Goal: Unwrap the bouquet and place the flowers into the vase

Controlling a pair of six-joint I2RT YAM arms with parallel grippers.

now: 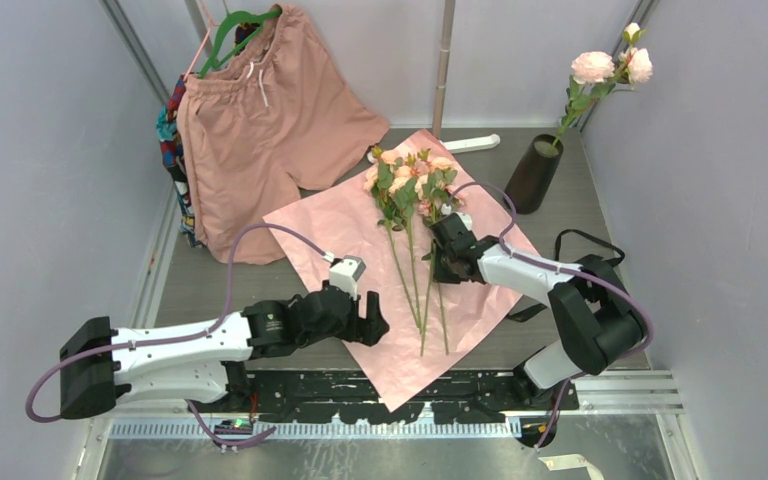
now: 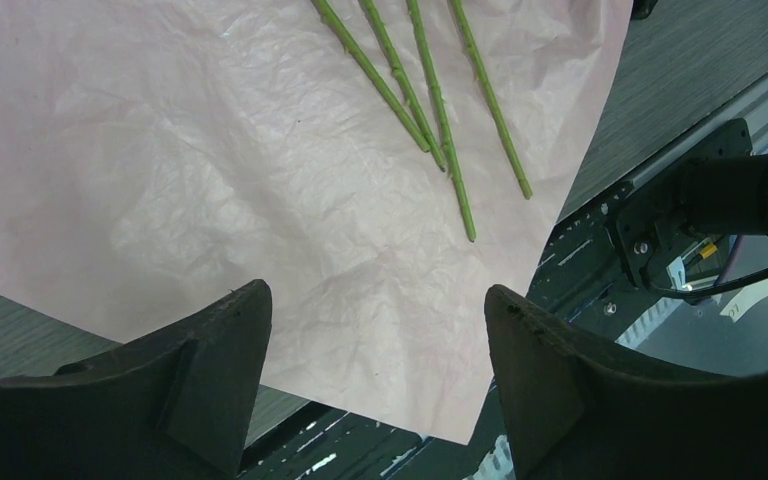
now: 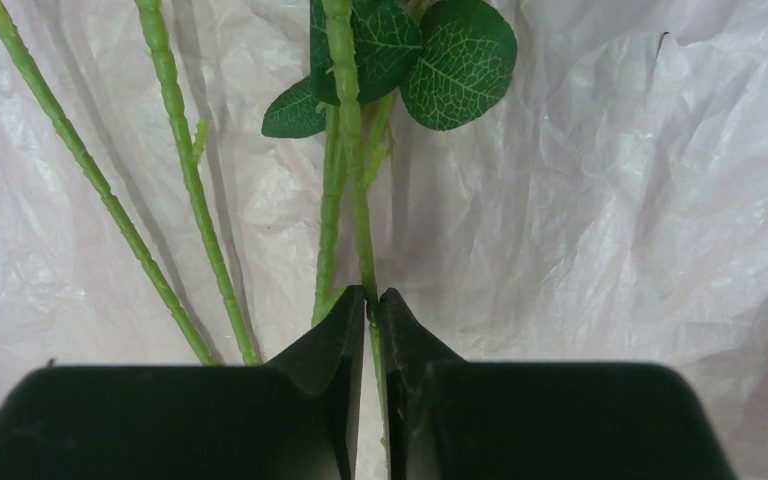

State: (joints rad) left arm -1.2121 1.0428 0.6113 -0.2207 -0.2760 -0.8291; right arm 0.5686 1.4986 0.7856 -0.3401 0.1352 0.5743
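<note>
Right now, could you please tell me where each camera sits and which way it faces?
Top camera: fixed above and behind the arms, looking down at the table; both arms show, plus paper, flowers and vase.
Left wrist camera: on the left arm, looking down past its open left claw at the paper and stems.
Right wrist camera: on the right arm, looking along its right claw, shut on one stem.
Shared: all three show the pink paper and green stems.
</note>
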